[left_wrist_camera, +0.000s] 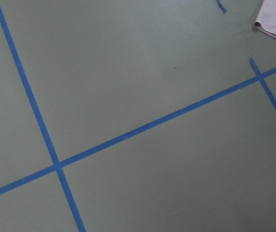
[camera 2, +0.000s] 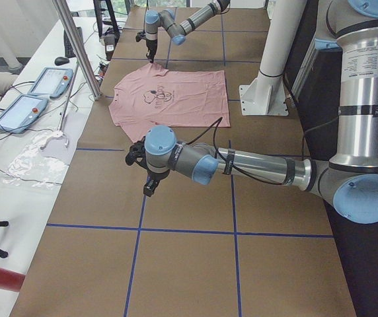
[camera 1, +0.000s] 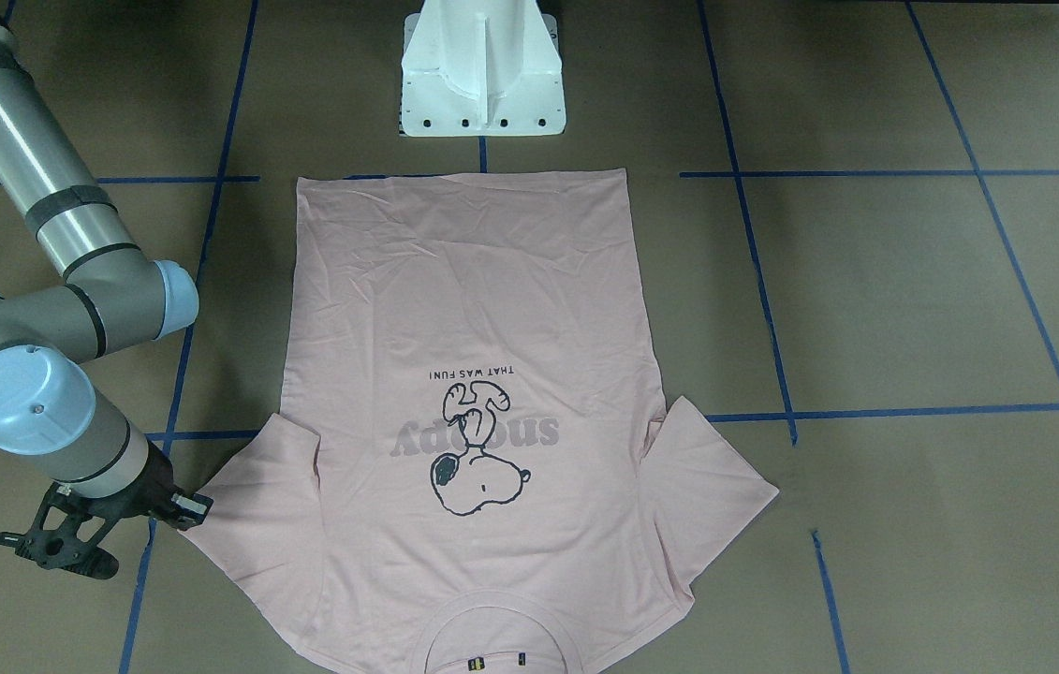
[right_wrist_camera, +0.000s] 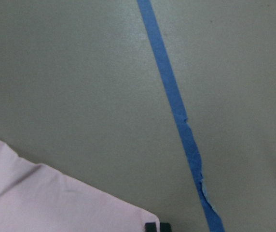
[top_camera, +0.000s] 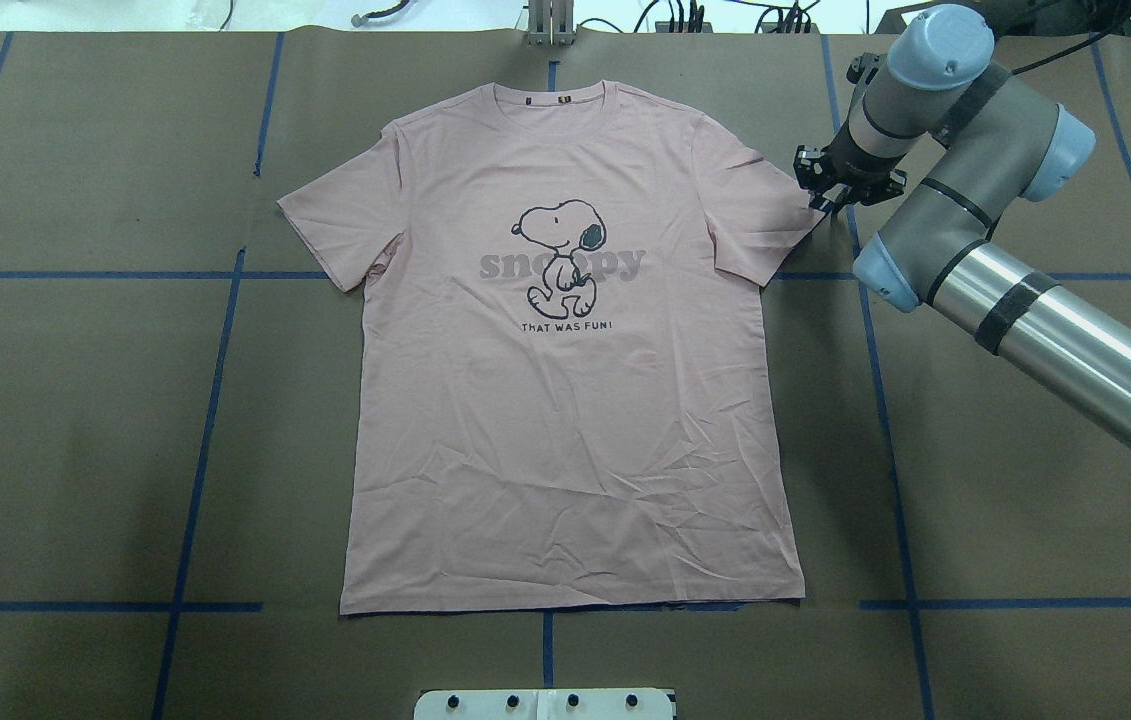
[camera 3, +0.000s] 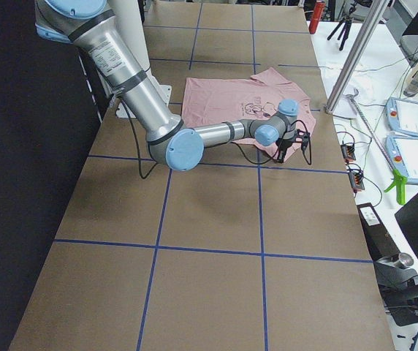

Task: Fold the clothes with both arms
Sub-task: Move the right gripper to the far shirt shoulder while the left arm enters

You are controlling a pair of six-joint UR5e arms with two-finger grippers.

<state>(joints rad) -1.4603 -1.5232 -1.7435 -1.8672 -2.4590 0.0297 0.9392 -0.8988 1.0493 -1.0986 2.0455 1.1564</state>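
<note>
Overhead exterior: pink Snoopy T-shirt (top_camera: 575,420) flat, print up, mid-table, collar at 12 o'clock.
Right gripper (top_camera: 847,190): by the sleeve tip, 2 o'clock of the print; jaws slightly open; whether closing and any hold cannot be told.
Left gripper (camera 2: 151,187): over bare table, well apart from the shirt; opening unclear.
Cut off: collar, front-facing view.
Surface: brown table (top_camera: 75,450), blue tape grid (top_camera: 214,400).
Room: side bench, two tablets (camera 2: 18,112).

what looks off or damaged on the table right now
Nothing serious. The T-shirt lies flat, with light creases across its lower half. The blue tape line beside the right gripper has a ragged, frayed edge.
</note>
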